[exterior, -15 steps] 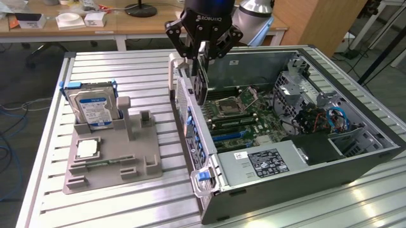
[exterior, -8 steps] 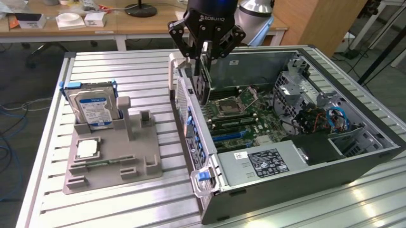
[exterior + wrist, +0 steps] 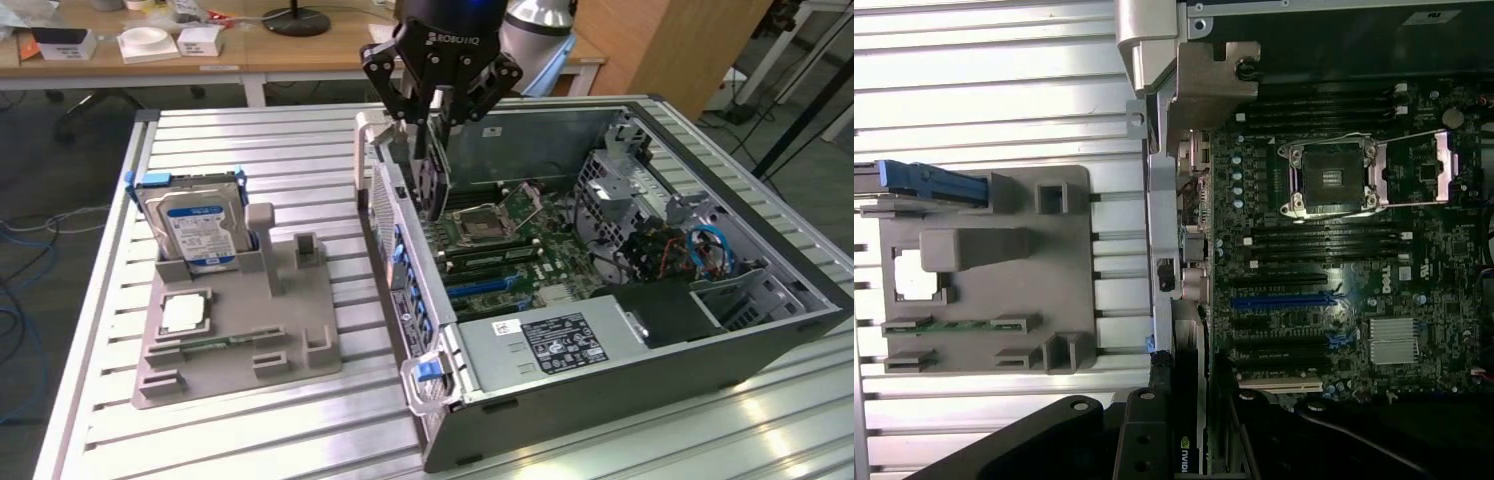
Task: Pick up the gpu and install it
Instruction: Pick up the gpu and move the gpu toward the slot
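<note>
My gripper (image 3: 438,122) hangs over the rear left part of the open computer case (image 3: 747,335), shut on the gpu (image 3: 430,180). The gpu is a thin dark card held on edge, its lower end reaching down beside the case's rear wall, just above the motherboard (image 3: 534,250). In the wrist view the gpu (image 3: 1189,400) shows edge-on between my black fingers (image 3: 1144,445), with a small logo on it, lying along the rear wall. The blue expansion slot (image 3: 1284,300) on the motherboard (image 3: 1414,270) lies beyond the card's end, and the card is not seated in any slot.
A grey holder (image 3: 240,330) on the slatted table at the exterior view's left carries a silver hard drive (image 3: 198,225), a processor chip (image 3: 183,313) and a green memory stick (image 3: 220,345). Inside the case are the open processor socket (image 3: 478,225) and the power supply (image 3: 554,345).
</note>
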Robot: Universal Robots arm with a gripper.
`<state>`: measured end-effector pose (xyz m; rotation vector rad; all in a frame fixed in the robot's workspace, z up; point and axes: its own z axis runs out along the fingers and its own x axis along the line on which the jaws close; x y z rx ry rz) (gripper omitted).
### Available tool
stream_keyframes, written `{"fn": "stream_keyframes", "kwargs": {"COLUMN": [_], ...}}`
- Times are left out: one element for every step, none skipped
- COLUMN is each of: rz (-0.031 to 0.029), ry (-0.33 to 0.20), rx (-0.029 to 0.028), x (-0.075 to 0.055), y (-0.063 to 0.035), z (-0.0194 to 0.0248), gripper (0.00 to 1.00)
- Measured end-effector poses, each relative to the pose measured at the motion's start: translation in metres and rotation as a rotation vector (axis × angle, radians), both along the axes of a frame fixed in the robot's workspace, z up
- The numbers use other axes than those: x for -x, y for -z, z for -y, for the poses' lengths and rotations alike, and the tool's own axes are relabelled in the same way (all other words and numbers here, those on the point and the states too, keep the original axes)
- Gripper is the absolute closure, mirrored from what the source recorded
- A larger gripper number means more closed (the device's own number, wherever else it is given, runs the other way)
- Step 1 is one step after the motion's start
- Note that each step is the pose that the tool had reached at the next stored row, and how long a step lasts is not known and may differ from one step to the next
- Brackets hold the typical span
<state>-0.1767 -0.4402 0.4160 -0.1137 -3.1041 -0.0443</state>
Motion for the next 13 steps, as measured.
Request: {"fn": "stream_keyframes", "kwargs": {"rz": [-0.0001,0.0000,-0.0001,0.0001,0.0000,0.0000,0.0000,0.0000,0.0000,0.0000,-0.0001,0.0000,0.0000], "ry": [0.000,0.000,0.000,0.000,0.000,0.000,0.000,0.000,0.000,0.000,0.000,0.000,0.000], "rx": [0.0000,0.0000,0.0000,-0.0001,-0.0001,-0.0001,0.0000,0.0000,-0.0001,0.0000,0.0001,0.0000,-0.0001], "x": [-0.0007,-0.0015,-0.0022,-0.0030,-0.0037,-0.0046,-0.0054,-0.0062,-0.0070,-0.0078,-0.0086,-0.0094,-0.0102], "y": [0.0000,0.0000,0.0000,0.0000,0.0000,0.0000,0.0000,0.0000,0.0000,0.0000,0.0000,0.0000,0.0000], "z": [0.0000,0.0000,0.0000,0.0000,0.0000,0.0000,0.0000,0.0000,0.0000,0.0000,0.0000,0.0000,0.0000], "gripper": [0.74,0.74,0.74,0.74,0.74,0.74,0.74,0.74,0.74,0.74,0.74,0.74,0.74]}}
